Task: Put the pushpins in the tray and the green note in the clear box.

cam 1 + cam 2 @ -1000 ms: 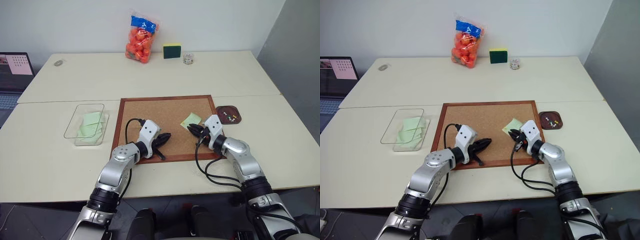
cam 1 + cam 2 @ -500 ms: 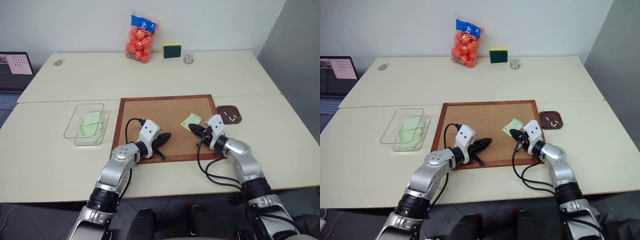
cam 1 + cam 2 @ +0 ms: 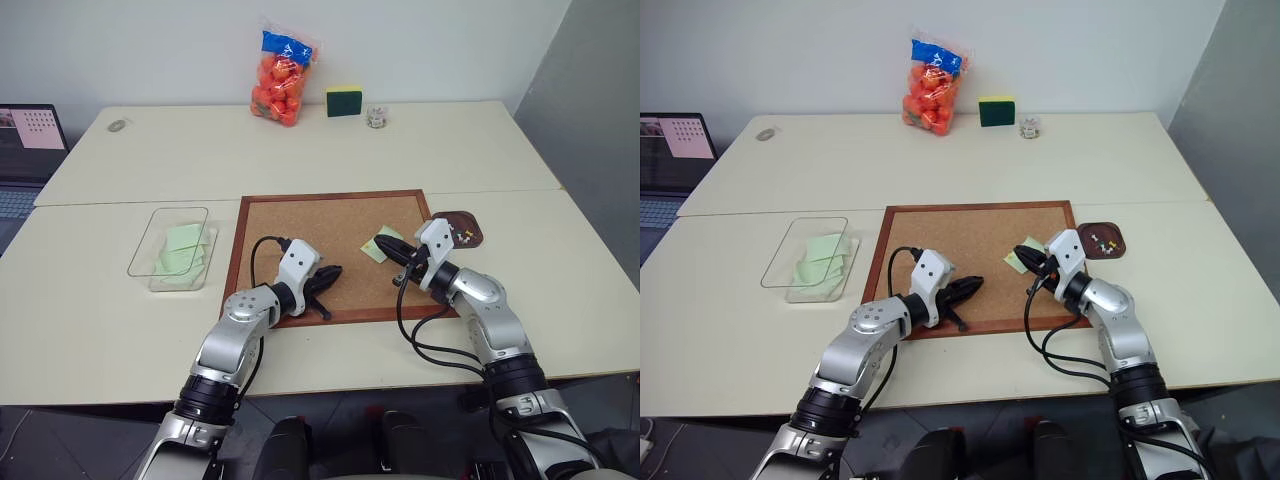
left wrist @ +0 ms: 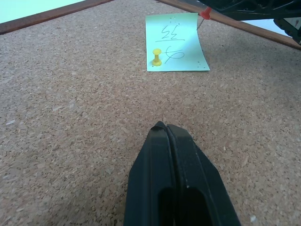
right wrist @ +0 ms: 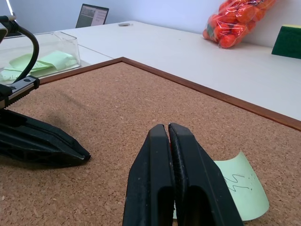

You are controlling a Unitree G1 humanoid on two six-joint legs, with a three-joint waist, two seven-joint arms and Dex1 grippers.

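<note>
The pale-green square paper note (image 4: 176, 42) lies on the wood-framed cork board (image 3: 300, 225) near its right edge, a yellow-headed pushpin (image 4: 156, 57) standing in it. The right end effector (image 3: 383, 245) hovers over that note with fingers pressed together; in the left wrist view a red-headed pin (image 4: 205, 12) shows at its tip. The left end effector (image 3: 334, 272), likewise closed and empty, rests over the board's near edge, the transparent plastic box (image 3: 160, 262) holding green notes lies left of the board, and the dark reddish-brown wooden tray (image 3: 464, 226) with pins lies right of it.
</note>
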